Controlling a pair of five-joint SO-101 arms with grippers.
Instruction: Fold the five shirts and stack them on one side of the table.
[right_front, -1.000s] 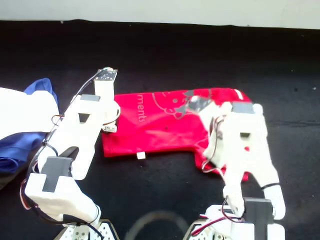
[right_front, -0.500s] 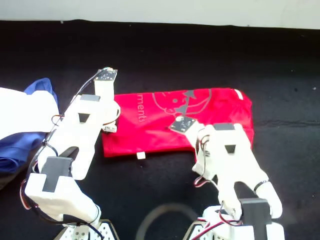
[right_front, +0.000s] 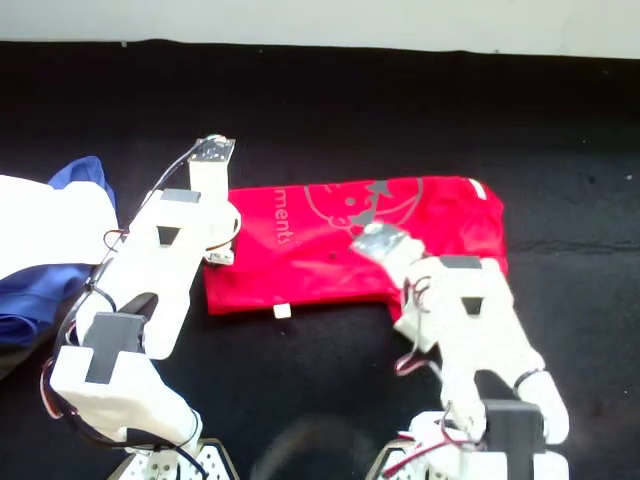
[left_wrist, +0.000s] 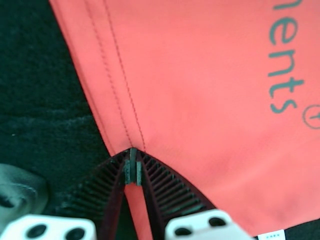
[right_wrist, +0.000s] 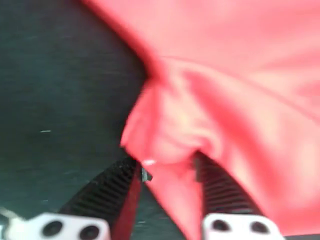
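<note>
Left wrist view, left gripper: the jaws are pressed together at their tips, and the stitched hem of the red shirt is pinched between them. A strip of red cloth is seen running back between the ribbed pads.
hem seam: a double line of stitching is seen leading away from the jaw tips along the shirt's edge.
grey lettering: it is printed on the shirt ahead of the closed jaws and off to one side, well apart from the tips.
white tag: it is found at the shirt's edge, back beside the gripper's body.
table cover: black cloth is seen just beside the jaws, on the outer side of the pinched hem.
right gripper: the jaws are part-way apart and still closing, and a thick bunched fold of the red shirt lies loose between them, not gripped yet.
cloth at the right jaws: it is gathered and rumpled at the tips and spreads out ahead of them. The black table cover is seen next to one jaw.
high view: the red shirt is laid flat between the two arms. The left arm is placed at one short edge and the right arm over the near edge, toward the other end.
white shirt and blue shirt: they are heaped at the table's edge on the outer side of the left arm, well apart from both pairs of jaws.
</note>
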